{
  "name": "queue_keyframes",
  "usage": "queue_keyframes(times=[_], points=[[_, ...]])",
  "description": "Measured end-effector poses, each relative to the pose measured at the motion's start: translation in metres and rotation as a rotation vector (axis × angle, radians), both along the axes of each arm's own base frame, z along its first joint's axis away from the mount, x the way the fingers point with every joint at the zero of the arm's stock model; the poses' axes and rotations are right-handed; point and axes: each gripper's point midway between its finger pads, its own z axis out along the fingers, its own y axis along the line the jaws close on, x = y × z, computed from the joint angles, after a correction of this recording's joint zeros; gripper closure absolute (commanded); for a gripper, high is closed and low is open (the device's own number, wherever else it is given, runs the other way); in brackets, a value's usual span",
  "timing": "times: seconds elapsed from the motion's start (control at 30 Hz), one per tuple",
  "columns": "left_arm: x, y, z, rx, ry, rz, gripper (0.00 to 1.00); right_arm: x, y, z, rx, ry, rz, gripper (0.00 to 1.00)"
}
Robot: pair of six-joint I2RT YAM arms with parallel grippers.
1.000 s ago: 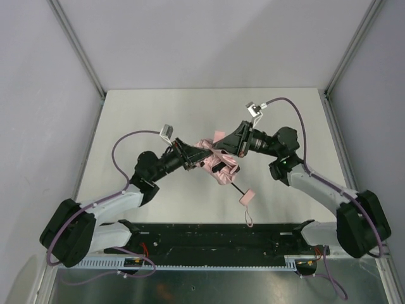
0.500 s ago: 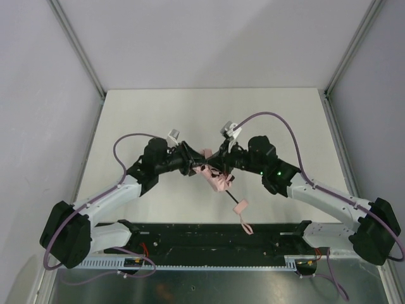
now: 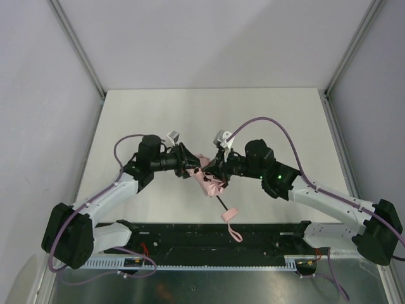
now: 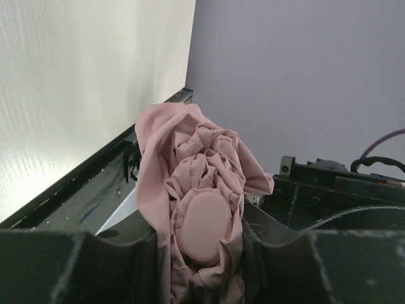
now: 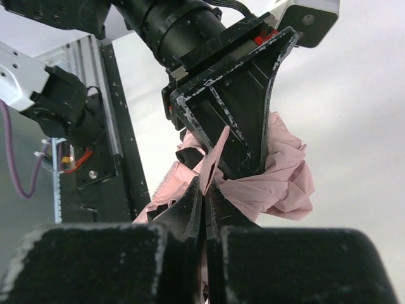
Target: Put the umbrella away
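Wrist loop [image 3: 235, 235] and pink handle [image 3: 228, 215] foremost, thin black shaft [image 3: 219, 201] slanting back to the bunched canopy of the umbrella [image 3: 205, 182], left gripper [image 3: 191, 170] and right gripper [image 3: 212, 170] both clenched on its fabric, pale table [image 3: 209, 114] beyond.

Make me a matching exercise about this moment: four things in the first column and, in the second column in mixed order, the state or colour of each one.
Column A
1. shaft
2. handle
3. left pincer
4. right pincer

Column B
a. fingers almost together on a thin fold of umbrella fabric
b. thin and black
c. clamps a thick bunch of fabric
d. pink, at the shaft's near end, in no pincer

Pairs: 1-b; 2-d; 3-c; 4-a
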Motion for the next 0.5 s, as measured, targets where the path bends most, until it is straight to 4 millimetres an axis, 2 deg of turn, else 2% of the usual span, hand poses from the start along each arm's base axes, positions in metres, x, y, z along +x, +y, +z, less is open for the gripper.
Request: queue_keyframes(times=[0.23,0.5], points=[[-0.004,0.008,0.014,-0.027,0.0,0.008,1.0,-0.006,0.008,0.015,0.069,0.027,0.013,1.0],[0.0,0.009,0.014,0.006,-0.007,0.086,1.0,0.002,0.018,0.026,0.172,0.145,-0.068,1.0]])
